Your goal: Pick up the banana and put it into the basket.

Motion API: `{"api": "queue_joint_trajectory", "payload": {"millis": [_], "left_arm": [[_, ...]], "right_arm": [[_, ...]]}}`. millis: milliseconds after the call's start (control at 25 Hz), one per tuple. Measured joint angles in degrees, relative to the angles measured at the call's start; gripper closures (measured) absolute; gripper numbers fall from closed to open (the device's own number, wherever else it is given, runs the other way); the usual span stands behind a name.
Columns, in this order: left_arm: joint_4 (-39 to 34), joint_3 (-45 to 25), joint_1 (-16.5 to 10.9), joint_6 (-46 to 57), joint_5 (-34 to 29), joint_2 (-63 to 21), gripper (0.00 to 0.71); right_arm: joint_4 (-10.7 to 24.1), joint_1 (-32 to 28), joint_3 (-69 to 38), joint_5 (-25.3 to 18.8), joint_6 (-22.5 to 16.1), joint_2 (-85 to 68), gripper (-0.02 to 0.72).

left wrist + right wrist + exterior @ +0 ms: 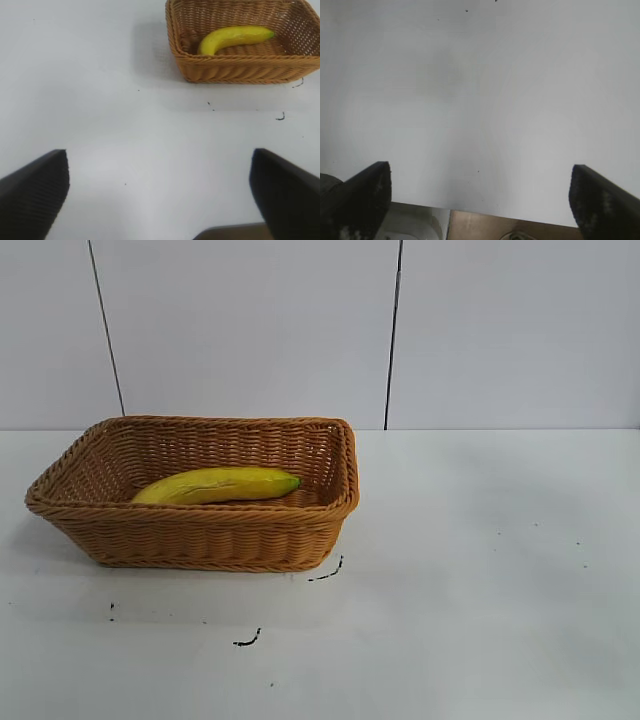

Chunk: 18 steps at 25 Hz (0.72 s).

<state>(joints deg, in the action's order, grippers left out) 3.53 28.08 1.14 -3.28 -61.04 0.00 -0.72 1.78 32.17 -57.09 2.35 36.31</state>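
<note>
The yellow banana [215, 485] with a greenish tip lies inside the tan wicker basket [200, 538] on the left half of the white table. Both also show in the left wrist view: the banana [234, 38] in the basket [240, 70], far from the gripper. My left gripper [159, 165] is open and empty over bare table. My right gripper [480, 175] is open and empty near the table's edge. Neither arm shows in the exterior view.
A few small black marks [248, 640] dot the table in front of the basket. A white wall with dark vertical seams [393, 335] stands behind. The table's edge [520, 217] shows in the right wrist view, with floor beyond it.
</note>
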Motion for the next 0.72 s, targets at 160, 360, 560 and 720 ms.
{"api": "queue_joint_trajectory", "payload": {"millis": [160,360,560,720], "left_arm": [[0.0,0.0,0.0,0.0,0.0,0.0,0.015],[0.0,0.0,0.0,0.0,0.0,0.0,0.015],[-0.1,0.0,0.0,0.0,0.0,0.0,0.015],[-0.1,0.0,0.0,0.0,0.0,0.0,0.015]], "right_arm": [[0.1,0.0,-3.4,-1.4,0.0,-10.7,0.014],[0.1,0.0,-3.4,-1.3,0.1,-20.2,0.014],[0.0,0.0,-3.7,-1.3,0.1,-28.2,0.014],[0.0,0.0,-3.7,-1.3,0.1,-34.6,0.014]]}}
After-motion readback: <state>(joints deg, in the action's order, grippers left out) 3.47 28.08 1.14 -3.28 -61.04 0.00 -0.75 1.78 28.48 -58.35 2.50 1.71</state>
